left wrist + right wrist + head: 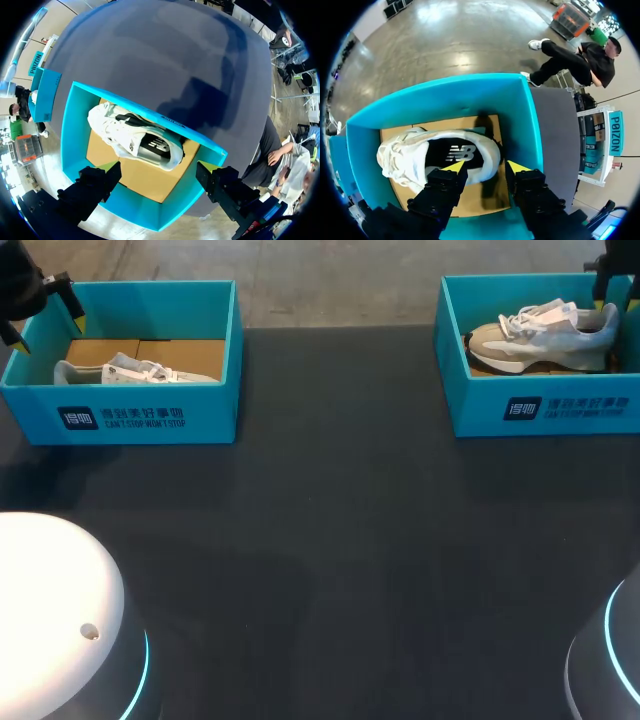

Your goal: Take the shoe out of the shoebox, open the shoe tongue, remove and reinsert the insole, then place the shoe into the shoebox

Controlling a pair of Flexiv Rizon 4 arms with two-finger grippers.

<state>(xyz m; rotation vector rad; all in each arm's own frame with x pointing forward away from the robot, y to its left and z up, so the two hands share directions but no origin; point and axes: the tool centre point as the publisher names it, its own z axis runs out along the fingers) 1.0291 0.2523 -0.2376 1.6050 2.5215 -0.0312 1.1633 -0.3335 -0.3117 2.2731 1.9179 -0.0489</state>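
Right jaws are hanging released above the shoe in its shoebox; left jaws, released, above another shoebox.

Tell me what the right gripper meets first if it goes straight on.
Probably the heel of the shoe in the shoebox; the right gripper hangs open above it. Depth is unclear, so it might instead land just behind the heel.

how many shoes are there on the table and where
2. The first shoe lies in the left shoebox, partly hidden by its front wall. The second shoe is in the right shoebox. The wrist views show no other shoe inside either box.
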